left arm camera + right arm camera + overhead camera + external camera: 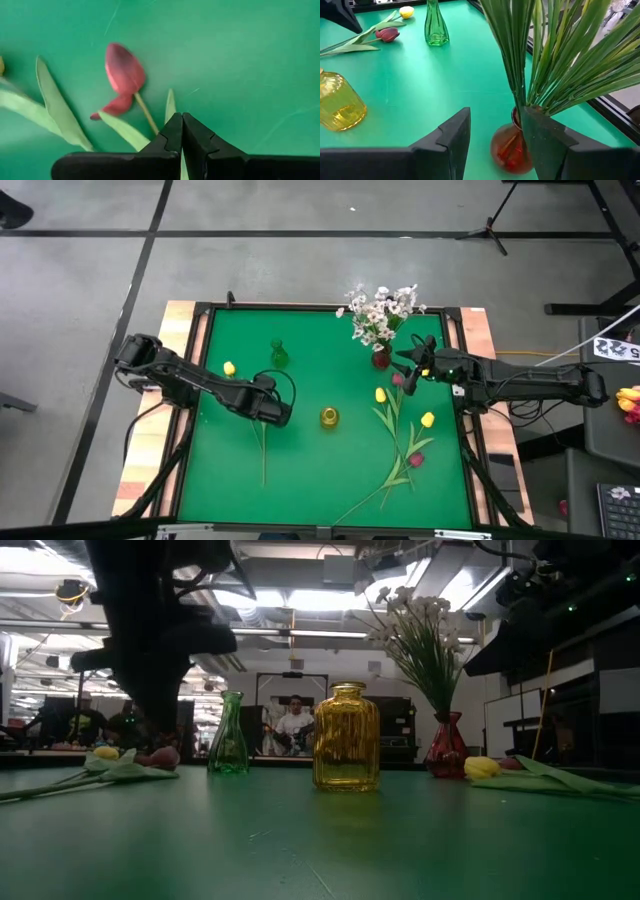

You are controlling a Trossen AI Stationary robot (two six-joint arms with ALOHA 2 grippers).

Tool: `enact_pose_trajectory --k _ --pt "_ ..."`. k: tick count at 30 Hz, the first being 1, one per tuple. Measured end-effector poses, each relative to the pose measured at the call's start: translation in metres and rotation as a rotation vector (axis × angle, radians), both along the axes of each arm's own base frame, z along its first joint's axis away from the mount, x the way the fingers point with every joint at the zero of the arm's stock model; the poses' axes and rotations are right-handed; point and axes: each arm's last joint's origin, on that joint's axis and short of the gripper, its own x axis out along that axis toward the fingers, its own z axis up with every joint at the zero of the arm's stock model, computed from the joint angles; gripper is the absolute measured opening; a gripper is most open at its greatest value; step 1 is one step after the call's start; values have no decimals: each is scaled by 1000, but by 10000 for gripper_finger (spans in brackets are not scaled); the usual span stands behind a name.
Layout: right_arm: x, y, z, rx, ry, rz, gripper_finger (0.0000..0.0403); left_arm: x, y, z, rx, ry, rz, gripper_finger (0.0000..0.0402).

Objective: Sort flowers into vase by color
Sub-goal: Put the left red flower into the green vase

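My left gripper [272, 412] [182, 120] is left of the yellow vase [329, 417] and is shut and empty above a maroon tulip [124, 75]. That tulip's stem [263, 455] runs toward the near edge. A yellow tulip [229, 368] lies beside the green vase [279, 355]. My right gripper [405, 368] [495, 135] is open. Its fingers stop short of the white blossom spray's green stems [520, 75], just above the red vase [509, 150] that holds them. Two yellow tulips [380, 394] [427, 419] and two maroon ones [397, 380] [416, 459] lie on the right half of the mat. My left gripper is above the maroon tulip's stem [152, 127] a short way behind the bloom. A green sliver shows between the shut fingers. The bloom and the leaves seem to lie on the mat.
The green mat [320, 480] has a black raised frame [470, 430] around it. The three vases stand in the far half. The near middle of the mat holds only stems. In the low view, people show in the room beyond the table.
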Motion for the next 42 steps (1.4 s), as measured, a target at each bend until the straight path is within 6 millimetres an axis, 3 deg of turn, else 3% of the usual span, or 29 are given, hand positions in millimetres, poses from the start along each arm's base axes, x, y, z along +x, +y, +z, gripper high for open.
enact_pose_trajectory --k 5,16,21,31,42 --pt "-1 0 -2 3 20 0 177 -3 -5 -2 -47 17 10 25" --pt "-2 0 -3 10 35 -3 177 -2 2 -2 -82 40 1 172" --pt "-2 0 -3 10 35 -3 177 0 9 -4 -93 38 53 212" --pt "-2 0 -3 12 34 -3 177 6 20 -16 -90 87 93 207" --pt "-2 0 -4 12 38 -3 177 9 22 -26 -130 124 118 161"
